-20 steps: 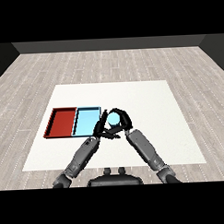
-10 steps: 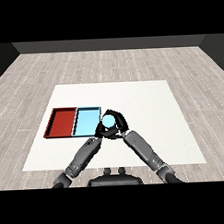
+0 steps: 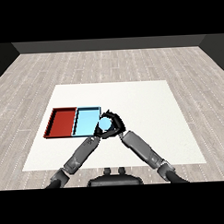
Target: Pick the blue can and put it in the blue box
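The blue can is held upright just above the table at the right edge of the light blue tray. My right hand is curled round the can from the right and behind. My left hand sits low, directly below and left of the can, close to the blue tray's near right corner and partly hidden by the can and the right hand.
The red tray lies against the left side of the blue tray. Both trays sit on the left half of the white table. Grey wood floor surrounds the table.
My right hand has carried the blue can leftward, from beside the blue tray to its right edge. The left hand has stayed close under it.
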Tool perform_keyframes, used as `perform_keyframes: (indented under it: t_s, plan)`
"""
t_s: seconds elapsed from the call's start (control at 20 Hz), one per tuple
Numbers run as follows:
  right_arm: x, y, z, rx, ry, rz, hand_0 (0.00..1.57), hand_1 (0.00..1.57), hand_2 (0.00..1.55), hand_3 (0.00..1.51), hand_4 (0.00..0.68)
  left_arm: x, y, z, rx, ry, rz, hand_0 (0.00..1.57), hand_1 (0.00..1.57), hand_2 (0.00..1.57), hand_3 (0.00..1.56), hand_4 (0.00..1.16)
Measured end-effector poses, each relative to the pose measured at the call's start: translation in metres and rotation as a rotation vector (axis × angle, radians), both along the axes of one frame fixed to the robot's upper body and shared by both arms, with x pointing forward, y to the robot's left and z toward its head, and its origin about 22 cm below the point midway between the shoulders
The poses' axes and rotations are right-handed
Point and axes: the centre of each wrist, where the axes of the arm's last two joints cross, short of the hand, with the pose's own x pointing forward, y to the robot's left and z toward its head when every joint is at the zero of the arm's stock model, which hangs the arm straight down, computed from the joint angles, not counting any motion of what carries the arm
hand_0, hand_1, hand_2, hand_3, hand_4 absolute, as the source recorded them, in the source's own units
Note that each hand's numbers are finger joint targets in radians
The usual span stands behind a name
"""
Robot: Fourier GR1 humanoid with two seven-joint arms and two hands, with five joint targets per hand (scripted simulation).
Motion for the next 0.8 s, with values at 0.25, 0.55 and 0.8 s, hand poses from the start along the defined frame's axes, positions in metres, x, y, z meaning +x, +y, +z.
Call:
perform_keyframes:
  t_s: [0.25, 0.55, 0.8]
  plan:
    - [-0.001, -0.001, -0.001, 0.017, -0.014, 0.016, 1.44, 1.44, 1.45, 1.40, 0.611, -0.007, -0.002, 0.000, -0.060, -0.001, 0.043, 1.01, 1.01, 1.04, 0.90, 0.70]
    - [0.000, 0.004, 0.007, 0.018, 0.002, 0.029, 1.44, 1.44, 1.45, 1.39, 0.591, -0.005, -0.002, 0.005, -0.109, -0.011, 0.071, 0.58, 0.58, 0.71, 0.50, 0.66]
    - [0.001, 0.003, 0.007, 0.025, 0.011, 0.035, 1.43, 1.43, 1.46, 1.40, 0.574, -0.009, -0.004, 0.001, -0.158, 0.008, 0.083, 1.41, 1.41, 1.40, 1.28, 0.60]
